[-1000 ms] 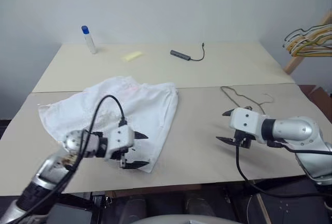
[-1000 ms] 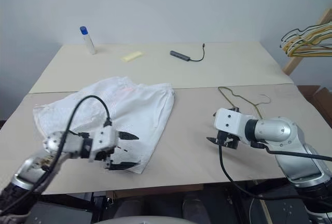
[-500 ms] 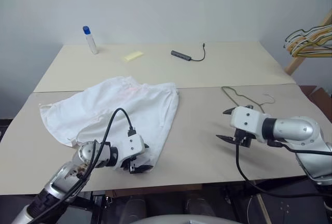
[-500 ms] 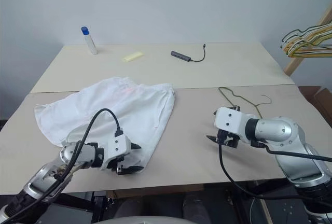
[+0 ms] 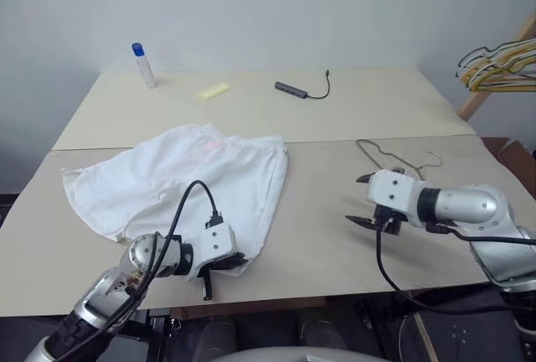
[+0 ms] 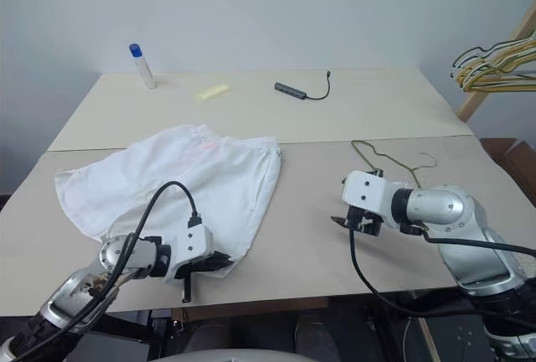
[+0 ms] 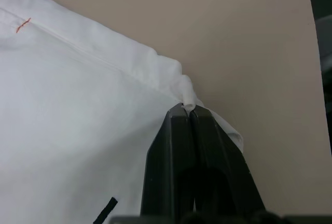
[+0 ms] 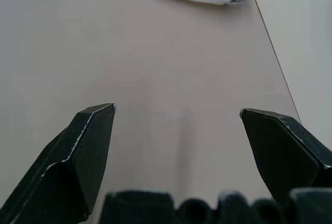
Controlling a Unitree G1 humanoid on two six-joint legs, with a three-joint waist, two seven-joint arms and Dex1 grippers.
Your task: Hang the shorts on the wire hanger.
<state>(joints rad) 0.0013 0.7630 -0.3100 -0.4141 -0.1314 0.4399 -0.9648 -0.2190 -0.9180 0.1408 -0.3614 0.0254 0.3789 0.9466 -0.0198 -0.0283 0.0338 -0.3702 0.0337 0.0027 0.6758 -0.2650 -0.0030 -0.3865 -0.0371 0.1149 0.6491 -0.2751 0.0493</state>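
Now, with the left gripper (image 7: 190,111) jaws pinched on the shorts (image 5: 201,173) hem corner, lift slowly toward the wire hanger (image 5: 394,159), right gripper (image 5: 366,201) jaws wide and empty

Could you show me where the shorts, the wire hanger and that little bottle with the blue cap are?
the shorts (image 5: 201,173), left eye view, middle of the white cloth.
the wire hanger (image 5: 374,155), left eye view, on the thin wire lying on the table.
the bottle (image 5: 143,66), left eye view, on its pale body below the blue cap.

No legible text, labels, brand marks, numbers or signs on any surface or object near either claw.
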